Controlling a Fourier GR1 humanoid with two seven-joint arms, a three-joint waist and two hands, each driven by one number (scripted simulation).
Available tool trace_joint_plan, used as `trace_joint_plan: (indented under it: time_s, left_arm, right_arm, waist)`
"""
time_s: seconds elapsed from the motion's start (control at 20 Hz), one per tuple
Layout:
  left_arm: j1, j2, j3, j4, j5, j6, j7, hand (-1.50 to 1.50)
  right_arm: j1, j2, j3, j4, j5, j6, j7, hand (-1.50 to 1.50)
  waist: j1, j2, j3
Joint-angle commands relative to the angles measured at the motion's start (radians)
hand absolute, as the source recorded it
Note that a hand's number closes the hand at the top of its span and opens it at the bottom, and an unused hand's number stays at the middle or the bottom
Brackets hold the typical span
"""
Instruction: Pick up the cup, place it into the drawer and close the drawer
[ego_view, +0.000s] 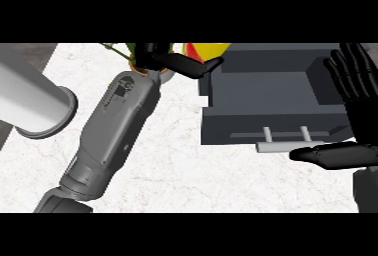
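Observation:
The cup (205, 50), yellow with a red patch, shows at the top edge just left of the drawer's back corner, partly cut off. My left hand (164, 56) is at its left side with fingers curled. The thumb (193, 67) stretches under the cup's near side and touches it. The dark grey drawer (221, 107) stands pulled open with nothing visible inside, its pale bar handle (283, 145) toward me. My right hand (357, 85) is open at the drawer's right wall, fingers straight up, thumb by the handle's right end.
A large white cylinder (35, 102) lies on the marble counter (184, 175) at the left. Green stems and an orange rim (127, 54) peek out behind my left wrist. My left forearm (114, 130) crosses the counter diagonally.

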Motion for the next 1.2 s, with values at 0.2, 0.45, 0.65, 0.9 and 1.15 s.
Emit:
trace_joint_plan:
  time_s: [0.2, 0.45, 0.65, 0.9, 1.15]
  left_arm:
    - [-0.259, -0.002, -0.088, 0.233, 0.064, 0.164, 0.186, 1.5]
    - [-0.292, -0.002, -0.19, 0.396, 0.11, 0.214, 0.16, 1.5]
    - [-0.325, -0.002, -0.247, 0.475, 0.124, 0.152, 0.191, 1.5]
    - [-0.278, -0.002, -0.325, 0.526, 0.145, 0.102, 0.208, 1.5]
    - [-0.258, -0.002, -0.39, 0.512, 0.175, 0.101, 0.204, -1.5]
  right_arm:
    - [-0.007, -0.002, -0.006, 0.012, -0.02, 0.018, -0.019, -1.5]
    - [0.005, 0.01, 0.018, -0.013, -0.016, 0.024, -0.021, -1.5]
    - [-0.091, -0.019, -0.013, 0.064, -0.044, 0.037, -0.015, -1.5]
    - [-0.093, -0.025, 0.002, 0.067, -0.048, 0.068, -0.042, -1.5]
    - [-0.093, 0.017, 0.057, 0.058, -0.023, 0.057, -0.055, -1.5]
  waist:
    - [-0.033, 0.009, 0.001]
    - [-0.073, 0.017, 0.001]
    - [-0.091, 0.03, 0.002]
    - [-0.14, 0.042, 0.002]
    - [-0.181, 0.047, 0.002]
